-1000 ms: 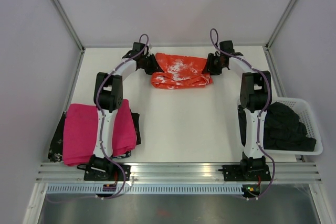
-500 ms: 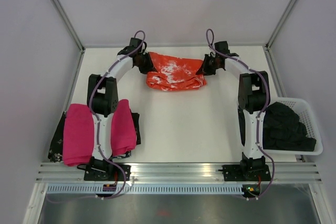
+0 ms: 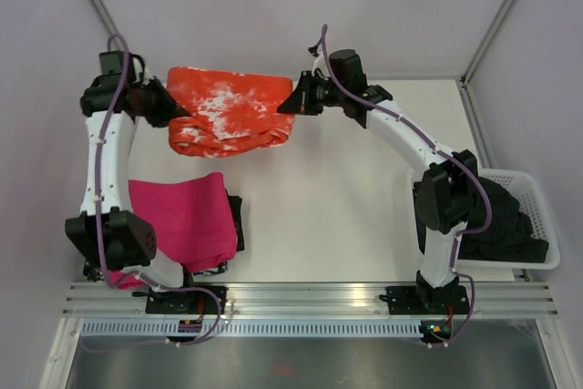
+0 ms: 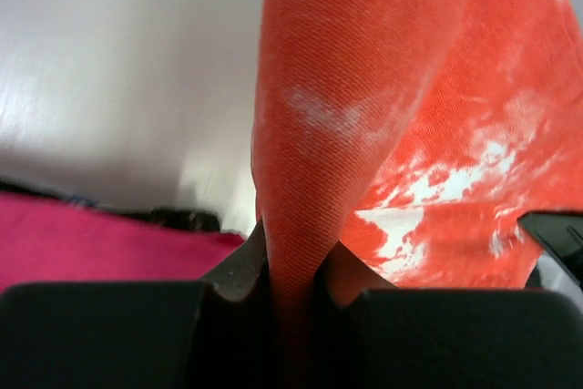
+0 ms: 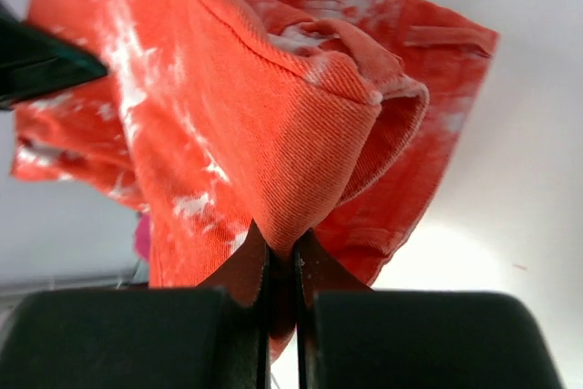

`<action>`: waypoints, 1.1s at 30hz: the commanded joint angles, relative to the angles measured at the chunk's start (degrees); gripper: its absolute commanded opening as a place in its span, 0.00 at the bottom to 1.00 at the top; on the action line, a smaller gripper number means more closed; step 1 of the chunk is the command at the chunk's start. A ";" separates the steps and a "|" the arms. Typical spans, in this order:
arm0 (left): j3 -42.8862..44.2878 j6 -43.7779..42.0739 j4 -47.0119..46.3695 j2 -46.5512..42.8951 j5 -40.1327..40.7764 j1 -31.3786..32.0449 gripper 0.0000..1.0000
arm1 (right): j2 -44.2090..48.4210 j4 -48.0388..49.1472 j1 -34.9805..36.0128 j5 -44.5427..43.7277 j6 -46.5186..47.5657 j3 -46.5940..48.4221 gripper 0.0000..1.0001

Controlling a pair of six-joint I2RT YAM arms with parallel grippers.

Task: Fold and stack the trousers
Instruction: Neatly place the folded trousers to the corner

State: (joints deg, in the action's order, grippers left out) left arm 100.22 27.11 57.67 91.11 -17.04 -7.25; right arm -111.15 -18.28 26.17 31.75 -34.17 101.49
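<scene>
The folded orange-red trousers [image 3: 232, 111] with white blotches hang in the air at the back left, stretched between both grippers. My left gripper [image 3: 164, 105] is shut on their left edge. My right gripper [image 3: 293, 101] is shut on their right edge. In the left wrist view the cloth [image 4: 364, 116] is pinched between my jaws. In the right wrist view a thick fold [image 5: 301, 143] is pinched between my jaws. The lower part sags in a roll above the table [image 3: 328, 207].
A magenta-pink folded cloth [image 3: 178, 220] lies on a dark patterned garment [image 3: 96, 248] at the front left, just below the hanging trousers. A white basket [image 3: 537, 216] holding a dark garment [image 3: 496, 220] stands at the right edge.
Both arms have lifted the trousers off the table and carried them to the left. The left arm swung out to the far left, now covering the left part of the pink cloth. The right arm stretched leftwards.
</scene>
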 commanded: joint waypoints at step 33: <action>-0.39 0.22 18.05 -33.45 -7.42 -22.02 0.02 | 22.29 -17.57 21.99 -10.66 6.14 8.90 0.00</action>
State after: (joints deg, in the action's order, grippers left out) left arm 94.91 24.45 74.35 58.28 -27.59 -29.06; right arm -91.68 -34.72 47.31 19.66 -26.85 109.19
